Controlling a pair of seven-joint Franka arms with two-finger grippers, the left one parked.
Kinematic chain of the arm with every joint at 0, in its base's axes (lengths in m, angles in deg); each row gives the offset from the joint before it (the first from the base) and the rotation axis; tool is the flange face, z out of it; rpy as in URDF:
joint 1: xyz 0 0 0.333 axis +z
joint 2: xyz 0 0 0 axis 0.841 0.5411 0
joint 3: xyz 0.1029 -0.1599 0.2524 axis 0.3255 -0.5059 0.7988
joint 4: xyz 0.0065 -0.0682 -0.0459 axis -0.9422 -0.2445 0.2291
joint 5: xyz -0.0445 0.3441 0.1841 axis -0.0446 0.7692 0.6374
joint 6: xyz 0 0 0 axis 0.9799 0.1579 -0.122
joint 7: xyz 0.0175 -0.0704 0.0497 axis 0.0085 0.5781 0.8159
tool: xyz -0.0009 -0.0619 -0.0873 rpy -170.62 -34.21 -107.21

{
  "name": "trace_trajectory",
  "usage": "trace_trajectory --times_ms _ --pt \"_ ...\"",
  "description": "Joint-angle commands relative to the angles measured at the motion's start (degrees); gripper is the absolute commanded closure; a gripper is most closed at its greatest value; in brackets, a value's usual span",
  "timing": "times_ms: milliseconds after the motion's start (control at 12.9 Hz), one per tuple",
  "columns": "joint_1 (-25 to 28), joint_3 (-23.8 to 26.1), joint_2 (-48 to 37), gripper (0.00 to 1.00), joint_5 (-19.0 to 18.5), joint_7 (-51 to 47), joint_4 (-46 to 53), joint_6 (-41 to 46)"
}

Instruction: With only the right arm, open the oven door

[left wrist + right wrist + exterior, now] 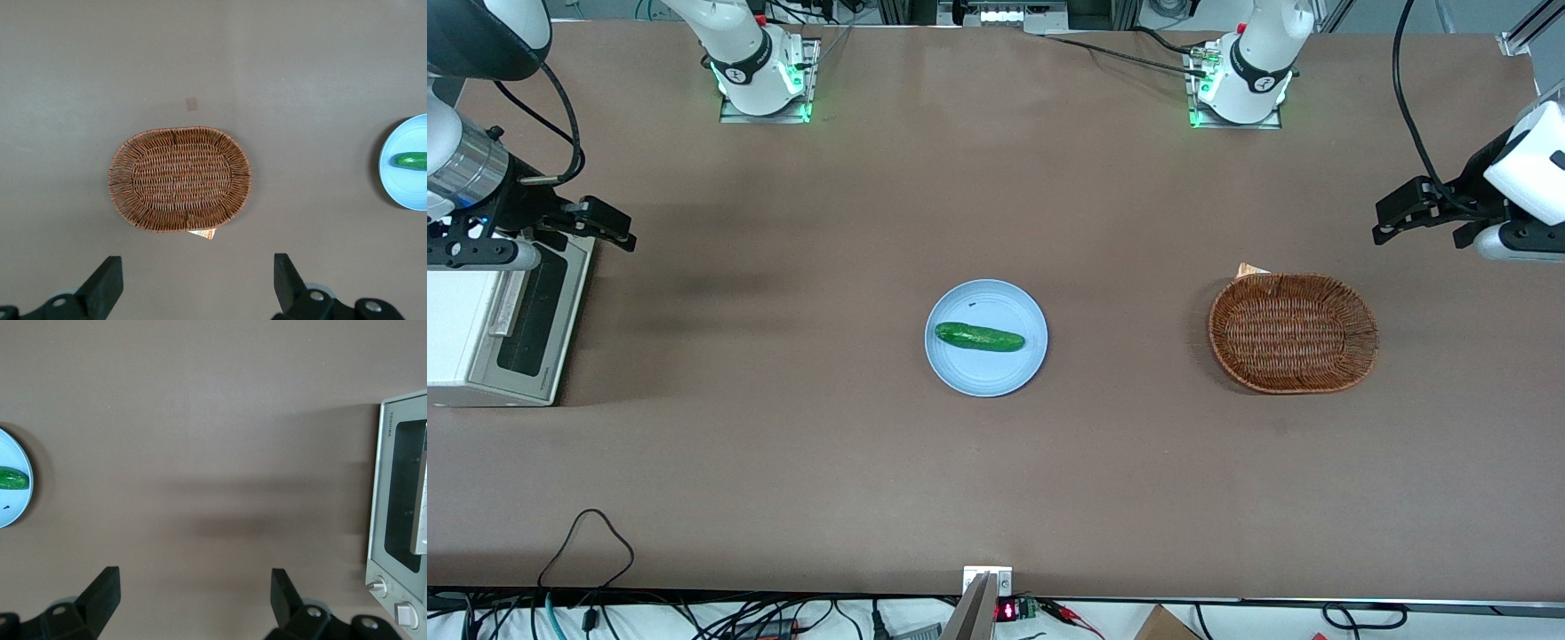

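1. Since the oven door [532, 316] lies flush in the face of the oven [463, 333], with its dark glass window and bar handle [507, 302] both seen closed against the front, nothing of the opening looks done yet; I judge the task to be at its very start, in the approach.
2. What is left, as I read it: bring the end effector [600, 224] to the handle, take hold of it or hook it, and swing the door open.
3. That end effector, on the right arm [463, 164], has its two black fingers [100, 597] spread wide apart and nothing between them; the right wrist view shows only bare tabletop [200, 453] in the gap.
4. The oven sits at the working arm's end of the tabletop, its door facing toward the plate [985, 378].
5. In the front view the end effector hangs just off the oven's upper corner, farther from the front camera than the door's middle and handle, and it appears not to touch the oven.
6. In the right wrist view the door frame [377, 487] and a knob [377, 585] stand off to the side of the fingers, so the handle is near but not lined up between them.
7. Well apart from all this, a cucumber [979, 337] lies on the plate, and a wicker basket [1293, 332] sits toward the parked arm's end.
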Motion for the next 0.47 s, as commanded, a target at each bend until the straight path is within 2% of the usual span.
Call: trace_trajectory --times_ms 0,389 --pt "0.71 -0.54 -1.48 0.0 0.23 0.83 -1.61 -0.84" --pt "0.45 -0.54 -1.65 0.0 0.22 1.09 -1.27 0.65"
